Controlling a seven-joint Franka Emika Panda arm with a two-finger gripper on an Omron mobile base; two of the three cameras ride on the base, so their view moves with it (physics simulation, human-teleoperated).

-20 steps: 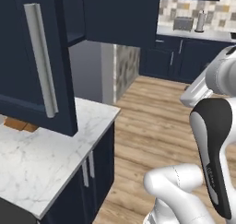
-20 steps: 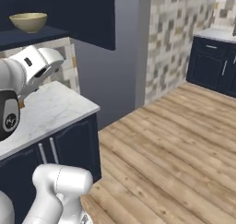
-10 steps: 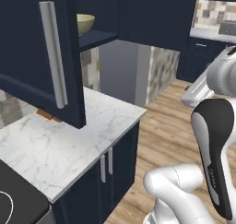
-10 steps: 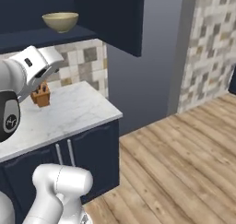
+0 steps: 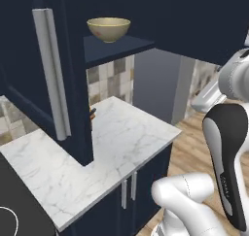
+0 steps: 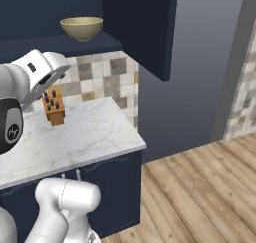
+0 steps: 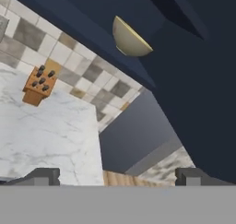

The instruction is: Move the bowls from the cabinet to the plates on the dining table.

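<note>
One beige-tan bowl stands upright on the shelf of the open dark navy cabinet, above the marble counter. The same bowl sits at the upper left of the right base view, and the hand view catches this bowl tilted, from below. The cabinet door with its long silver handle hangs open at the left. My gripper is open and holds nothing, well short of the bowl and lower than it. The plates and the dining table are out of view.
A small marble counter on navy floor cupboards lies under the cabinet, with a wooden knife block at the tiled wall. The cabinet's other open door juts out. Wooden floor runs to the right. A black cooktop is at lower left.
The whole picture has shifted as the base moved: the cabinet, bowl and counter now sit closer and more central. The gripper has stayed open.
</note>
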